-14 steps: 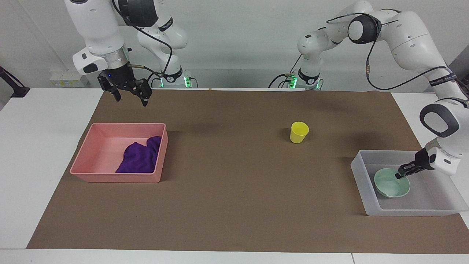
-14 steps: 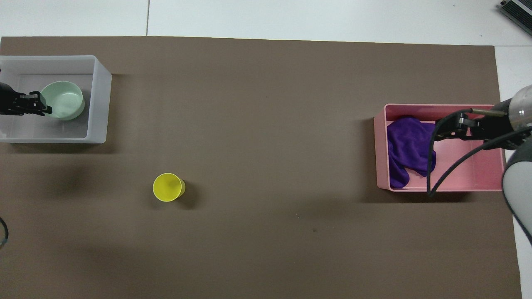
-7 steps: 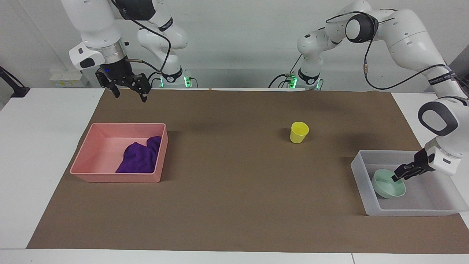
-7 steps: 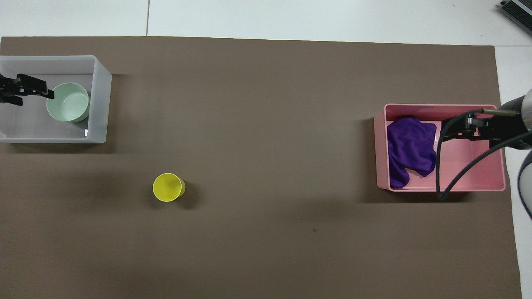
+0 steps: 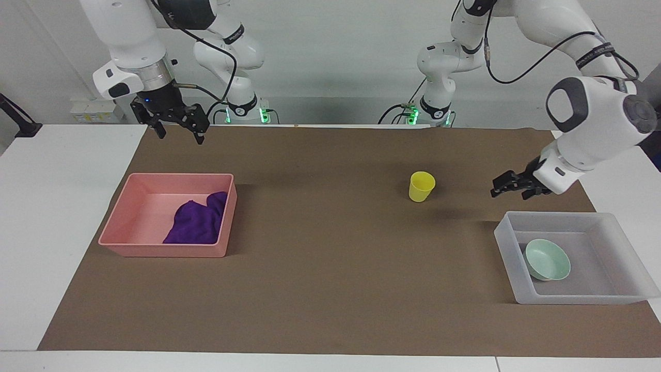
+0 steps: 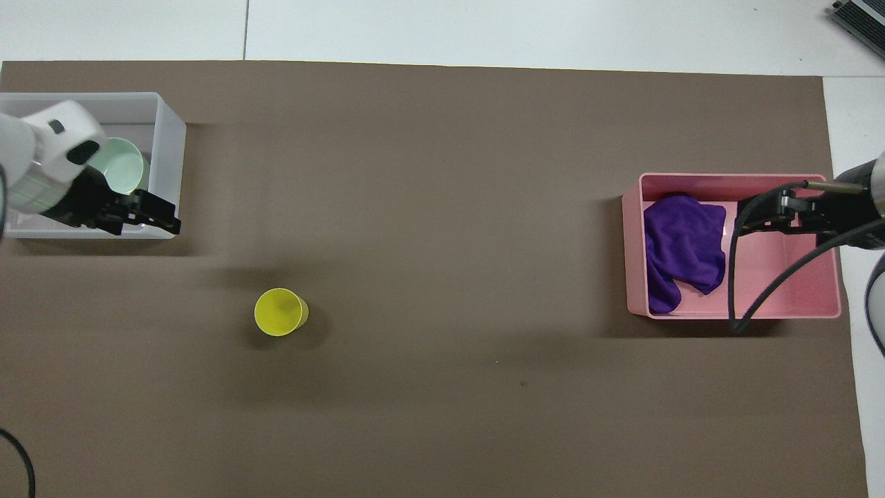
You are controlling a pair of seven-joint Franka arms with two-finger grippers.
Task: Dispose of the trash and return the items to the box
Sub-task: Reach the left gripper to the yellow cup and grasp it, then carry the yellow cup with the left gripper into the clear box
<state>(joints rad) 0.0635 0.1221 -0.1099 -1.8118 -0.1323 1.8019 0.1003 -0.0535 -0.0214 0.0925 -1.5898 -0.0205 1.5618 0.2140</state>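
The purple rag (image 5: pixel 199 222) lies in the pink bin (image 5: pixel 155 249), also seen from overhead (image 6: pixel 681 249). The mint-green bowl (image 5: pixel 547 260) sits alone in the translucent box (image 5: pixel 568 298), at its end toward the middle of the table. The yellow cup (image 5: pixel 422 186) stands upright on the mat (image 6: pixel 280 312). My left gripper (image 5: pixel 507 193) is open and empty, up in the air over the mat between the cup and the box. My right gripper (image 5: pixel 181 137) is open and empty, raised above the pink bin's robot-side edge.
A brown mat (image 5: pixel 330 289) covers most of the white table. From overhead the left gripper (image 6: pixel 166 216) overlaps the box's corner (image 6: pixel 169 159), and the right gripper (image 6: pixel 767 214) and its cable hang over the pink bin (image 6: pixel 733 315).
My left gripper let go of the bowl, rose out of the box and moved toward the cup. The bowl settled in the box. My right gripper rose slightly.
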